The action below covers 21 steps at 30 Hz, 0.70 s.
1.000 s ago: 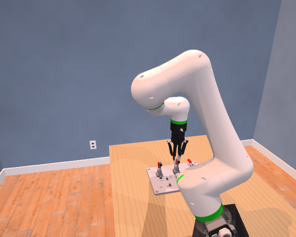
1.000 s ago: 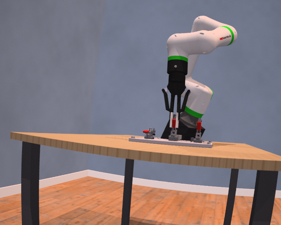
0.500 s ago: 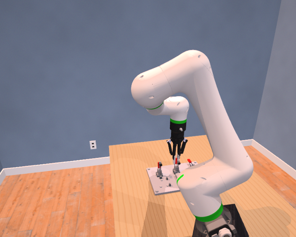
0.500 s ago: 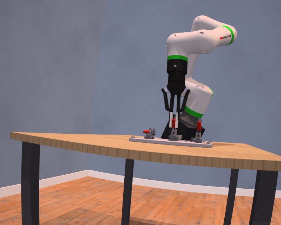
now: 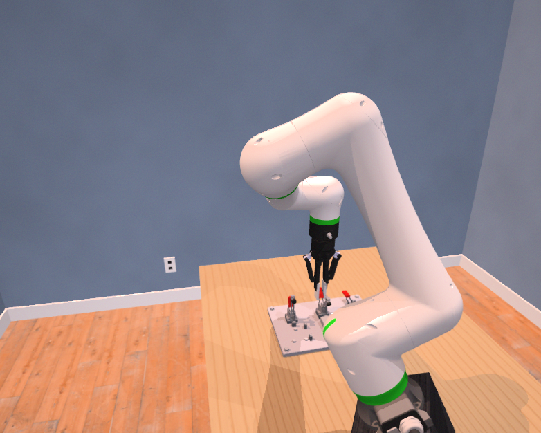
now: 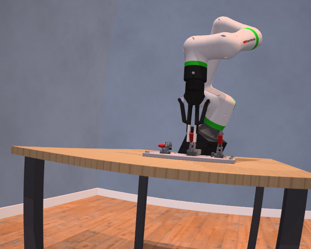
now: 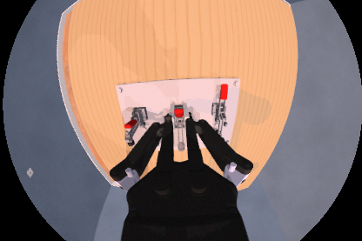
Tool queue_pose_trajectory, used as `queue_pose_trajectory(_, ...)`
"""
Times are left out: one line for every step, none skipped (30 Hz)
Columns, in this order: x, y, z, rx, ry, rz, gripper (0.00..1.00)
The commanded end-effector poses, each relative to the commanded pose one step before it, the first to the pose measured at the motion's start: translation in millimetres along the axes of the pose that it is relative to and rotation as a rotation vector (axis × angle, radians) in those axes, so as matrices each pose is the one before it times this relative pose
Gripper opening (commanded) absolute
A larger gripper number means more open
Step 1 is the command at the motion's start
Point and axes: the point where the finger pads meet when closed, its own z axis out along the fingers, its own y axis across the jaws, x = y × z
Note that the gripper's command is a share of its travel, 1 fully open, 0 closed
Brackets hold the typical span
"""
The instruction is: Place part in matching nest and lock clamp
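A grey fixture plate lies on the wooden table and carries three toggle clamps with red handles. My gripper points straight down over the plate and is shut on the upright red handle of the middle clamp; this handle also shows in the wrist view. In the top view the left clamp's handle stands upright and the right clamp's handle lies low. The nests' pads and blocks are too small to tell apart. I cannot see the part in any view; my arm hides the plate's right side in the top view.
The robot's base stands on a dark block near the middle of the table's near side. The plate lies close in front of it. The table stretches beyond the plate.
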Motion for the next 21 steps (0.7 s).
queue_pose_trajectory(2.69, 0.11, 0.9, -0.00018, 0.00084, 0.00011, 0.0)
queue_pose_trajectory(1.05, 0.0, 0.49, 0.0, 0.0, 0.0, 0.0)
queue_pose_trajectory(0.0, 0.0, 0.0, 0.0, 0.0, 0.0, 0.0)
queue_pose_trajectory(0.0, 0.0, 0.0, 0.0, 0.0, 0.0, 0.0)
queue_pose_trajectory(0.98, 0.0, 0.61, 0.0, 0.0, 0.0, 0.0)
queue_pose_trajectory(0.98, 0.0, 0.62, 0.0, 0.0, 0.0, 0.0)
queue_pose_trajectory(0.98, 0.0, 0.62, 0.0, 0.0, 0.0, 0.0)
queue_pose_trajectory(0.98, 0.0, 0.62, 0.0, 0.0, 0.0, 0.0)
queue_pose_trajectory(0.98, 0.0, 0.63, 0.0, 0.0, 0.0, 0.0)
queue_pose_trajectory(0.97, 0.0, 0.63, 0.0, 0.0, 0.0, 0.0)
queue_pose_trajectory(0.88, 0.0, 0.76, 0.0, 0.0, 0.0, 0.0)
queue_pose_trajectory(0.87, 0.0, 0.75, 0.0, 0.0, 0.0, 0.0)
queue_pose_trajectory(0.86, 0.0, 0.75, 0.0, 0.0, 0.0, 0.0)
queue_pose_trajectory(0.85, 0.0, 0.74, 0.0, 0.0, 0.0, 0.0)
queue_pose_trajectory(0.84, 0.0, 0.74, 0.0, 0.0, 0.0, 0.0)
queue_pose_trajectory(0.82, 0.0, 0.73, 0.0, 0.0, 0.0, 0.0)
queue_pose_trajectory(0.75, 0.0, 0.81, 0.0, 0.0, 0.0, 0.0)
queue_pose_trajectory(0.71, 0.0, 0.83, 0.0, 0.0, 0.0, 0.0)
queue_pose_trajectory(0.69, 0.0, 0.82, 0.0, 0.0, 0.0, 0.0)
queue_pose_trajectory(0.0, 0.0, 0.0, 0.0, 0.0, 0.0, 0.0)
queue_pose_trajectory(0.0, 0.0, 0.0, 0.0, 0.0, 0.0, 0.0)
